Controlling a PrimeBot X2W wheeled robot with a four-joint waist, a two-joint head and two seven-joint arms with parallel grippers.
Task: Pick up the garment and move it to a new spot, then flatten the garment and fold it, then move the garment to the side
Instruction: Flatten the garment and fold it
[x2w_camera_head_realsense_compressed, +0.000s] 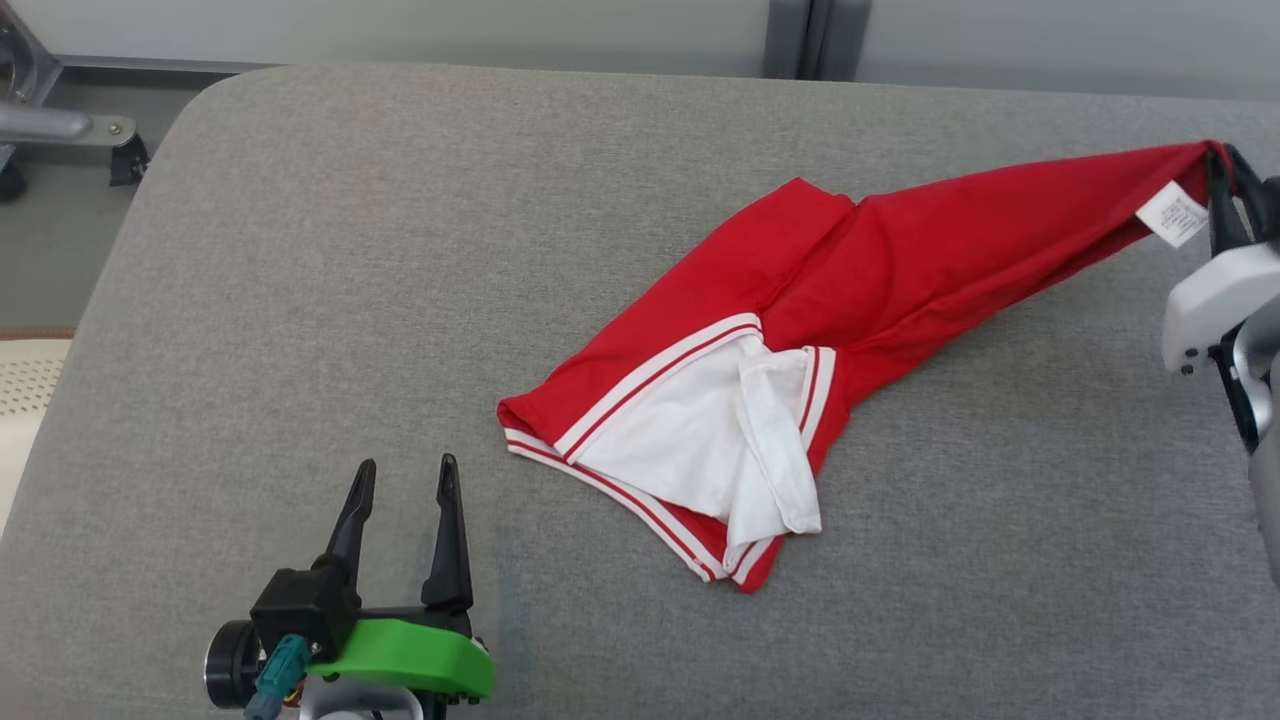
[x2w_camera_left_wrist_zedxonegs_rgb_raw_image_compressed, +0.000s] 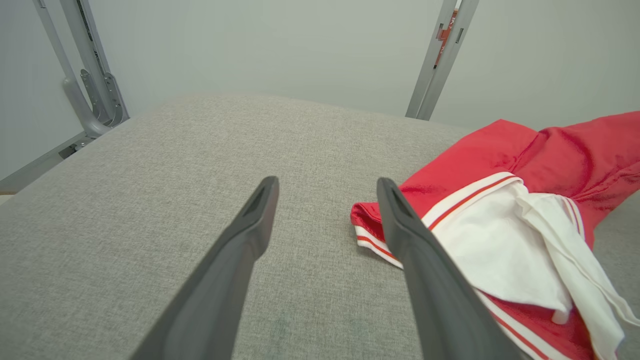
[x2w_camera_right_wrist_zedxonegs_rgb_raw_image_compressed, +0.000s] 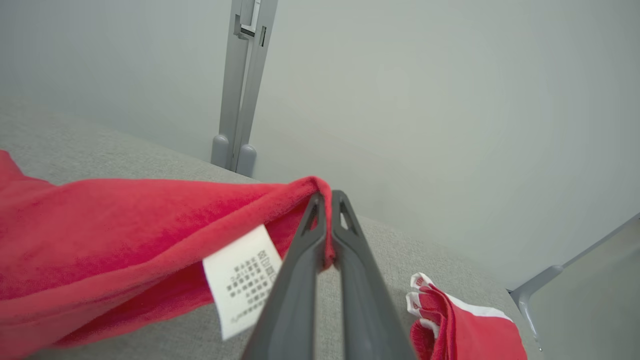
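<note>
Garment (x2w_camera_head_realsense_compressed: 790, 340): red, with white lining and striped trim, lying mid-table; 1 end is stretched off the cloth toward the right edge, where its care tag (x2w_camera_head_realsense_compressed: 1172, 213) hangs.
Right gripper (x2w_camera_right_wrist_zedxonegs_rgb_raw_image_compressed: 327, 200): clamped tight on that raised red edge, only a thin fold pinched between the tips.
Left gripper (x2w_camera_head_realsense_compressed: 405, 480): jaws spread wide, holding nothing, low over the table just beside the garment's striped corner.
Second garment (x2w_camera_right_wrist_zedxonegs_rgb_raw_image_compressed: 460, 325): a red and white piece lies on the table beyond the right gripper.
Risk 1: the pinch is small; a hard pull could likely slip the fabric free.
Risk 2: the bulk drags on the grey table (x2w_camera_head_realsense_compressed: 300, 300); friction may bunch it further.
Risk 3: the loose white lining could fold under and spoil flattening.
Edges: the right gripper sits close to the table's right side, so little room there.
Open room: wide bare table to the left and far side.
</note>
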